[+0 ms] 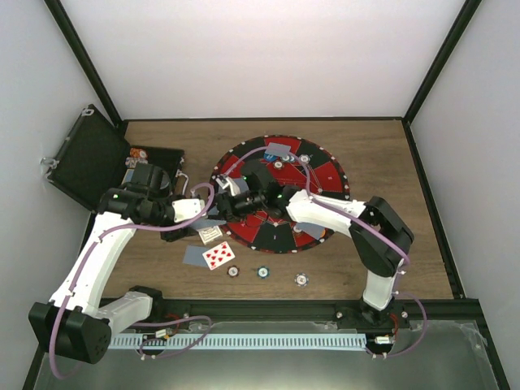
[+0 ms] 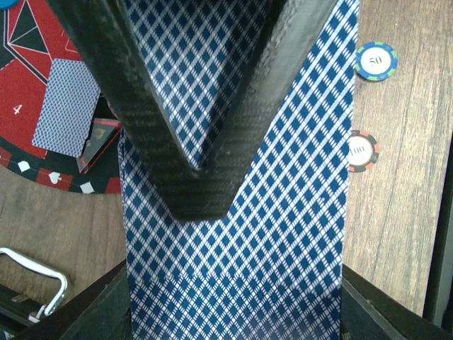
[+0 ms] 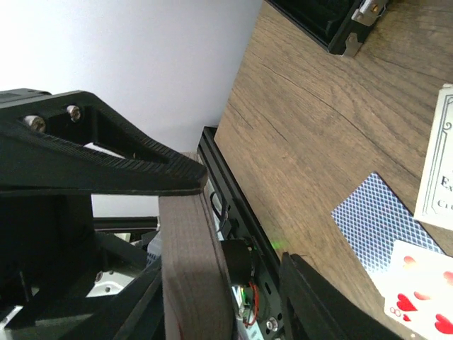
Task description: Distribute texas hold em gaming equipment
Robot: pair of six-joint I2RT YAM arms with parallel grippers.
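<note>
While left end effector [image 2: 204,202] clamps cards [image 2: 283,234], right end effector [image 3: 241,219] unclear, wooden table [image 1: 390,162], white walls [image 1: 260,57]

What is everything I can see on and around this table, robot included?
table: one, brown wood, under everything.
mat: one, red and black, round, mid-table.
case: one, black, open, far left corner.
chips: three, mixed colours, on the wood in front of the mat; more at the case, count unclear.
loose cards: three, left of those chips; one red-pipped, one blue-backed, one white with print.
cards on the mat: at least two, blue-backed, face down.
held card: at least one, blue-checked, in the left gripper.
arms: two, white and black; left arm, right arm.
grippers: two, black; left gripper shut on the held card, right gripper beside it, unclear.
</note>
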